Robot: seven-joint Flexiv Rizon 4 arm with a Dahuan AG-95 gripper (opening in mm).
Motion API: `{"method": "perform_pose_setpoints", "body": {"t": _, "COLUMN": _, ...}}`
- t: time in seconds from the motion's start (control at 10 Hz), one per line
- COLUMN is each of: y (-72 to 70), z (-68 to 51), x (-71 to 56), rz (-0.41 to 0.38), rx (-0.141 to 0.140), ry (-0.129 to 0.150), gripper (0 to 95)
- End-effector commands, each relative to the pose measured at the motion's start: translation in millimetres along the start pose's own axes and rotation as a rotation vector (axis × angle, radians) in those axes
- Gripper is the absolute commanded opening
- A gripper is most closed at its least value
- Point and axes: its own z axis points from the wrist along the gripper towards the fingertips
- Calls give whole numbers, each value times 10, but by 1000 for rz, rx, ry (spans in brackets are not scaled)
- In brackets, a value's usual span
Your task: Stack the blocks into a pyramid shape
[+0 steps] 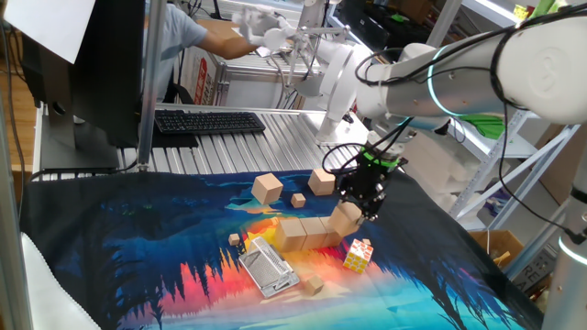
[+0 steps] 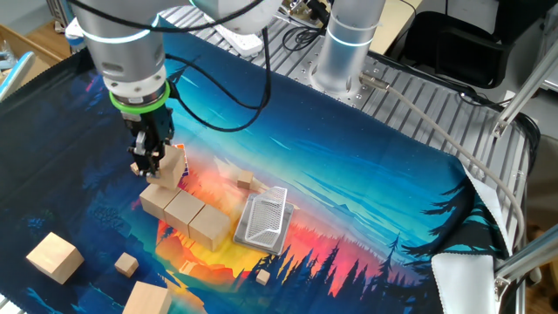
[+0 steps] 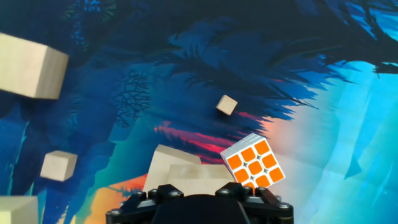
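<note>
A: Where were the blocks?

B: Three sat touching in a row (image 2: 185, 212) on the cloth (image 2: 366, 201). A fourth block (image 2: 173, 166) was tilted at the row's far end, between the fingers of the gripper (image 2: 148, 166). Two more blocks (image 1: 267, 188) (image 1: 322, 181) lay loose, well apart from the row, on the side toward the keyboard (image 1: 209, 121).

A: Gripper state?

B: Pointing straight down, jaws closed on the tilted block. The hand view showed pale wood under the fingers, so the contact faces could not be confirmed there.

A: Why held there?

B: Judged: the row is the pyramid's base, and this block was being squared up against it or readied for the second layer.

A: Anything else near the row?

B: Puzzle cube (image 1: 359, 255) just beside the held end; metal grater (image 2: 264, 219) on the other side; several tiny cubes (image 2: 245, 180) scattered around.
</note>
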Motion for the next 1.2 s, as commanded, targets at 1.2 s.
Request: {"method": "perform_pose_setpoints", "body": {"t": 1.2, "y": 99, "z": 43, "x": 113, "rz": 92, "rx": 5, "ry": 11, "gripper": 0}}
